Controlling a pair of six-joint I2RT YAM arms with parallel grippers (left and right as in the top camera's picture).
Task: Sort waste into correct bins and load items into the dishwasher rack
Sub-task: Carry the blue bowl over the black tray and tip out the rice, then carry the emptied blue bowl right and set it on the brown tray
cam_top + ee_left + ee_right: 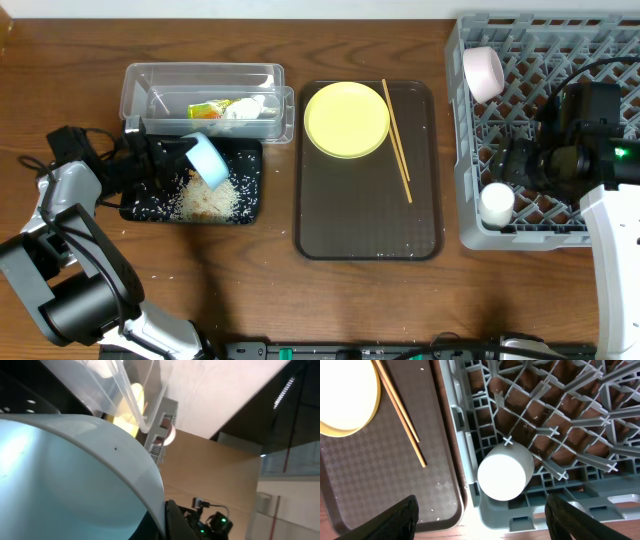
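Left gripper point(160, 152) clamped on blue bowl point(207, 160), tipped over black tray point(252, 170), left of frame. Rice point(205, 200) heaped near shallow rim; grains may scatter onto worktop point(350, 300). Right gripper point(480, 520) spread above cup point(506, 471).

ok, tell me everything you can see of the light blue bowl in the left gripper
The light blue bowl is small, round, smooth and glossy, plastic or ceramic by its look, with a paler rim. The left gripper clamps its rim and holds it steeply tipped over the shallow glossy black tray, just above the pile of white rice. Whether it touches the rice cannot be told. The left wrist view shows a clean pale blue surface with one dark speck.
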